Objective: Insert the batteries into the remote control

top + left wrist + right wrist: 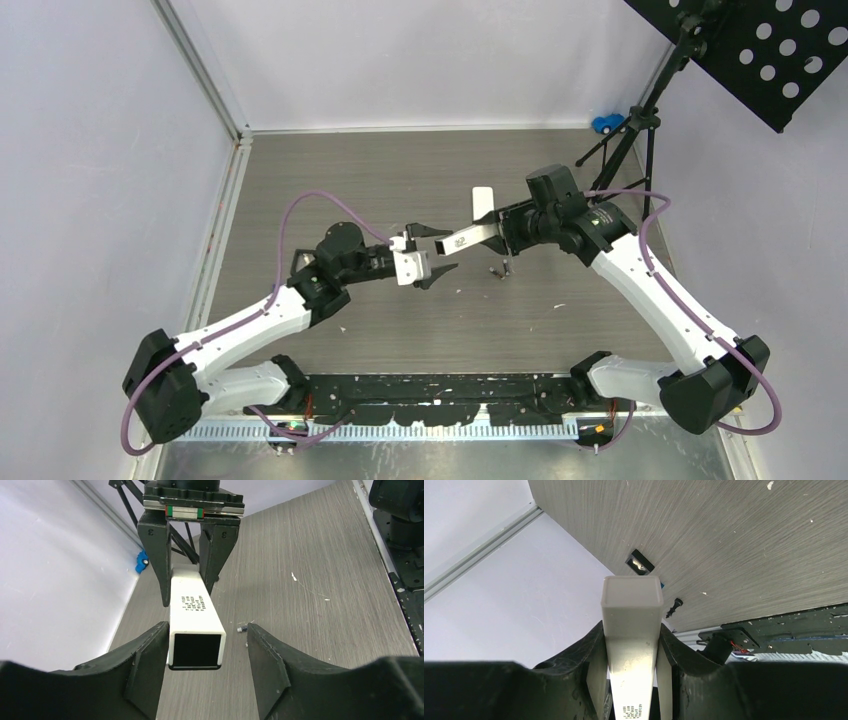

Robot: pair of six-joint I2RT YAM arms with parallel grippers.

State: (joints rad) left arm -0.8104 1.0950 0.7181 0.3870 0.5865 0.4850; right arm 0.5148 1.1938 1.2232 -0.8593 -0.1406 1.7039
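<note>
L gripper (207, 636) open, fingers either side of the remote (193, 611)'s hollow end, not clamped on it. Remote off the table (380, 170), far end pinched tight by R gripper (503, 236). Two batteries lie on table just beside remote's open end.

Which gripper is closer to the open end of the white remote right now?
Left. The left gripper, jaws open, straddles the open end of the white rectangular plastic remote control; the right gripper clamps the remote's body farther back from that end.
</note>
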